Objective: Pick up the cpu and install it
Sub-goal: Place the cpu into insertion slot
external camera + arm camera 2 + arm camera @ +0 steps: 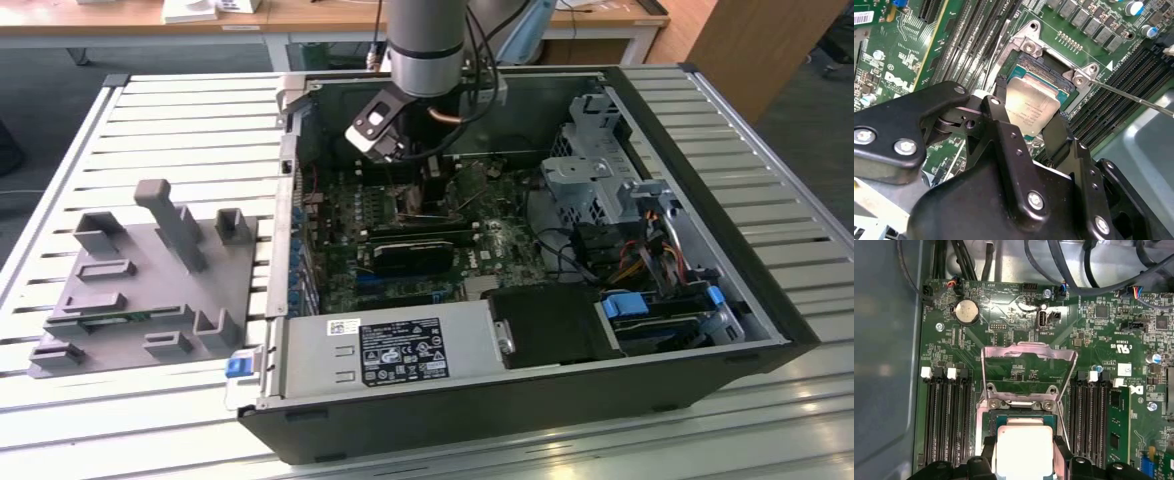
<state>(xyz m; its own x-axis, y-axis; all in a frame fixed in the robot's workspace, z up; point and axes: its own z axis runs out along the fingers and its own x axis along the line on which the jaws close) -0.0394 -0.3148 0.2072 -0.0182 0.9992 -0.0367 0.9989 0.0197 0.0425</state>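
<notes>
Already lifted, the cpu (1034, 97) sits clamped in the hand (1030, 112) above the open socket (1043, 67) — seating and latching remain.

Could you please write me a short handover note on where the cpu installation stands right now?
Hand: the black hand is shut on the shiny silver square cpu, inside the open black computer case.
Position: cpu held over the motherboard's open socket; the metal retention frame stands raised.
Done: cpu picked up and brought to the socket.
Left: cpu not released; frame not closed; seating cannot be told.
</notes>
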